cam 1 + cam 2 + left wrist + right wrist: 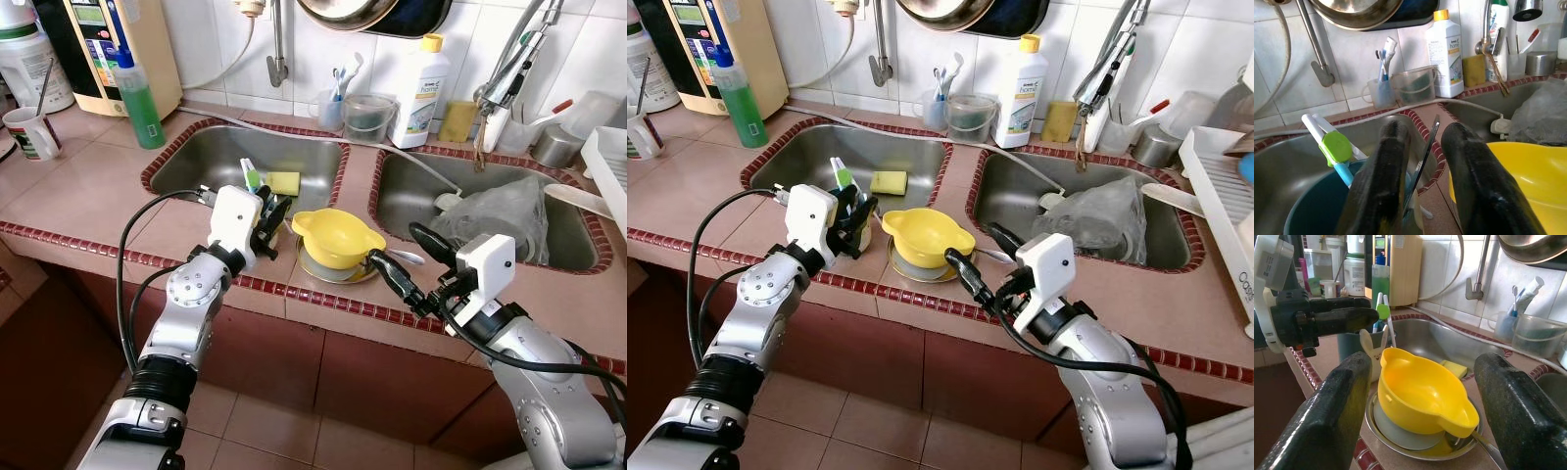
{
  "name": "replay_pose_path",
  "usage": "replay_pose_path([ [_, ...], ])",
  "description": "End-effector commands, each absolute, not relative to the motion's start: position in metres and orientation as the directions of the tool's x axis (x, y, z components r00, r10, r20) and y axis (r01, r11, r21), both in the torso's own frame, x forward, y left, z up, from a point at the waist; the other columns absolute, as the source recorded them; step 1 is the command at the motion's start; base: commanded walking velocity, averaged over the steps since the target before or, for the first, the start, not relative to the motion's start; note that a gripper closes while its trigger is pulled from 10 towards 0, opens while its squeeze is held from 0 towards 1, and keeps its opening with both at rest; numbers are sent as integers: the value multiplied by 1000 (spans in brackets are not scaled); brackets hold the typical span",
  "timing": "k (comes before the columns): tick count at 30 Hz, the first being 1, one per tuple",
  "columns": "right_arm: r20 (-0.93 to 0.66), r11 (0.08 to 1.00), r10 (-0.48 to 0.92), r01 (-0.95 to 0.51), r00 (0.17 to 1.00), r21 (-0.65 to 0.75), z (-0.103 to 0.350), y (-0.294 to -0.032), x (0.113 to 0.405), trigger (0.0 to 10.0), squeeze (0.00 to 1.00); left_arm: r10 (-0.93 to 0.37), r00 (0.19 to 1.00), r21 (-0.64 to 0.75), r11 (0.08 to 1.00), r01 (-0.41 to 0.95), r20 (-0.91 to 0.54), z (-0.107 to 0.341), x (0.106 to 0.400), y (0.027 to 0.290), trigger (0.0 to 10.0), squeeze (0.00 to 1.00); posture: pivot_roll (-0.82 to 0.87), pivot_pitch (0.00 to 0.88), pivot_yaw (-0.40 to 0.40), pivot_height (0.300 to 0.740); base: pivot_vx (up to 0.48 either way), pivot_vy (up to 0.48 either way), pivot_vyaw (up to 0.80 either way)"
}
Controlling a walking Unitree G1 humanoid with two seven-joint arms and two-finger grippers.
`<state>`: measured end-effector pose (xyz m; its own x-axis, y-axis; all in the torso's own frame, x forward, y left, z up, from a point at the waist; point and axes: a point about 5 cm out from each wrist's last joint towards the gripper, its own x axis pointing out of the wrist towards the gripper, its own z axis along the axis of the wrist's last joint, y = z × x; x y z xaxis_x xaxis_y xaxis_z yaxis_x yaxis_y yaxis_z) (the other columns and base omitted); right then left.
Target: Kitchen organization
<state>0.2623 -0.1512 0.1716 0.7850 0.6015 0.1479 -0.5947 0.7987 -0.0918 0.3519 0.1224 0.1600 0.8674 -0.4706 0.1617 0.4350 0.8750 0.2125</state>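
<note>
A: Right gripper [406,257]?
B: Fingers spread wide, empty; the yellow bowl [336,236] sits straight ahead, nearer this arm, on a metal plate [338,269]

A: Left gripper [270,216]?
B: Fingers apart, empty, over the teal cup [1320,208]

A bright yellow bowl [336,235] sits in a silver dish [333,268]. The counter [88,196] is pinkish tile edged dark red. A green bottle [142,103] stands near a yellow sponge [283,182].
</note>
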Motion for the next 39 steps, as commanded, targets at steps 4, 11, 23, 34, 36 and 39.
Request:
replay_pose_path([
  [4, 149, 790, 613, -605, 776, -97, 175, -150, 260, 10000, 0, -486, 859, 230, 865, 445, 163, 164, 354, 119, 0, 0, -67, 16, 34, 740, 0, 0, 0],
  [11, 148, 790, 613, -605, 776, -99, 175, -150, 261, 10000, 0, -487, 858, 232, 864, 447, 162, 164, 354, 119, 0, 0, -66, 17, 33, 740, 0, 0, 0],
  [23, 143, 792, 611, -602, 779, -104, 174, -150, 262, 10000, 0, -494, 856, 247, 857, 452, 150, 163, 353, 120, 10000, 0, -58, 27, 32, 740, 0, 0, 0],
  [34, 139, 791, 611, -603, 779, -101, 172, -150, 264, 10000, 0, -506, 848, 268, 848, 456, 156, 172, 357, 126, 10000, 0, -54, 28, 29, 740, 0, 0, 0],
  [36, 135, 792, 611, -603, 780, -97, 171, -150, 264, 10000, 0, -515, 839, 278, 843, 460, 177, 183, 360, 131, 10000, 0, -52, 28, 28, 740, 0, 0, 0],
  [39, 133, 792, 611, -604, 780, -95, 170, -150, 264, 10000, 0, -521, 832, 279, 841, 463, 189, 191, 362, 135, 10000, 0, -50, 27, 28, 740, 0, 0, 0],
])
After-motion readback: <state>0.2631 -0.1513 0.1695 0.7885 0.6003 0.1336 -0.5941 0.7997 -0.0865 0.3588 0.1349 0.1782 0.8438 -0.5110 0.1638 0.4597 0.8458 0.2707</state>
